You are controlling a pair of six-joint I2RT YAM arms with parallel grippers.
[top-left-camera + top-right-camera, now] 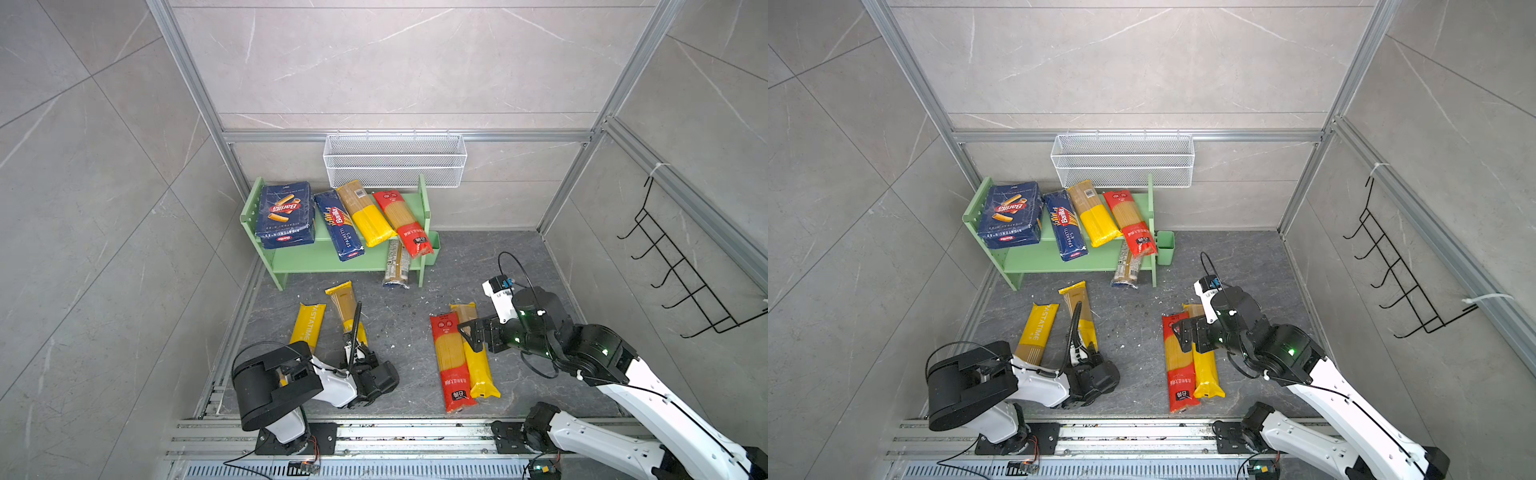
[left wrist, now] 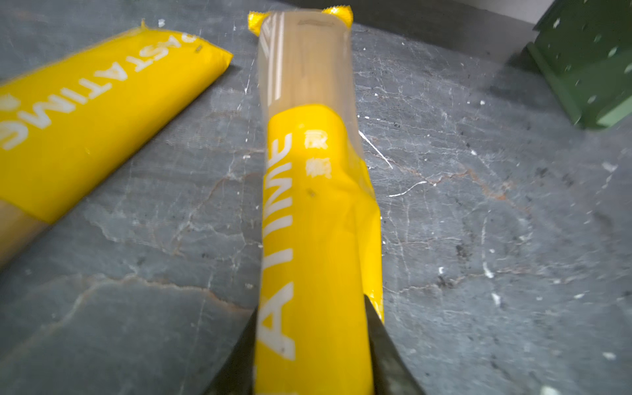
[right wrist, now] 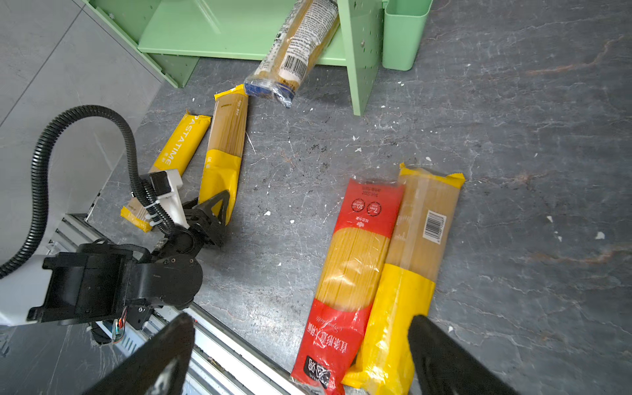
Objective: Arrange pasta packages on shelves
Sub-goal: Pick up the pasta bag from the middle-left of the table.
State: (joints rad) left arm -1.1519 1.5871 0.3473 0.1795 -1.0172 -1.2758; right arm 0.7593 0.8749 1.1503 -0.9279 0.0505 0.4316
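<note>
Yellow PASTATIME bag [image 1: 309, 326] lies flat at far left of the table [image 1: 399, 316], untouched. Just beside it is a 2nd PASTATIME spaghetti bag [image 2: 307, 154], clear top half, yellow bottom half. Left claw [image 2: 311, 307] is clamped on its yellow end, one jaw on each long side. The bag is still on the table.

Grip sits near one end, so I'd expect the long bag to droop & swing. Lift slow, keep it level, watch for slip on the slick film. Best spot prob. the lower board of the pale green shelf unit [image 1: 324, 259], bare at left & middle.

Top board is nearly full: Barilla boxes [image 1: 284, 212], Barilla spaghetti pack [image 1: 338, 224], half-yellow bag [image 1: 365, 212], red-ended bag [image 1: 403, 222]. Most overhang the front edge, so a careless pass could knock one off. Blue-ended clear bag [image 1: 397, 266] pokes out past the lower board's front edge; steer clear.

White wire mesh basket [image 1: 395, 160] hangs on the back wall above. Further right, red spaghetti bag [image 1: 451, 357] & yellow-ended spaghetti bag [image 1: 476, 353] lie touching on the table. Right claw [image 3: 301, 321] hovers over their near ends, jaws wide apart, holding nothing. Black hook rack [image 1: 681, 270] on the right wall is well out of the way.
</note>
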